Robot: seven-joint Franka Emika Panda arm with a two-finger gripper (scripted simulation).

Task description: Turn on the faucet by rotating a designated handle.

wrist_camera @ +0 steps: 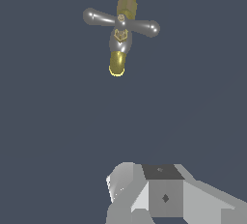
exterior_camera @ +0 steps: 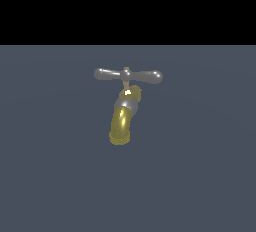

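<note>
The faucet [exterior_camera: 122, 121] stands alone on the flat grey ground, its curved brass-yellow spout ending in a ribbed mouth that points toward the camera. The handle [exterior_camera: 128, 75], a slim grey crossbar with bulbous ends, sits level on a thin stem above the grey collar. In the wrist view the faucet [wrist_camera: 117, 61] and the handle [wrist_camera: 120, 22] appear small and far off. My gripper [wrist_camera: 149, 191] shows only as white and grey blocks at the picture's edge, well apart from the handle and touching nothing. The exterior view does not show it. Its fingertips are not distinguishable.
A plain dark grey floor [exterior_camera: 200, 176] surrounds the faucet on all sides. Above it the exterior view is black. No other objects appear.
</note>
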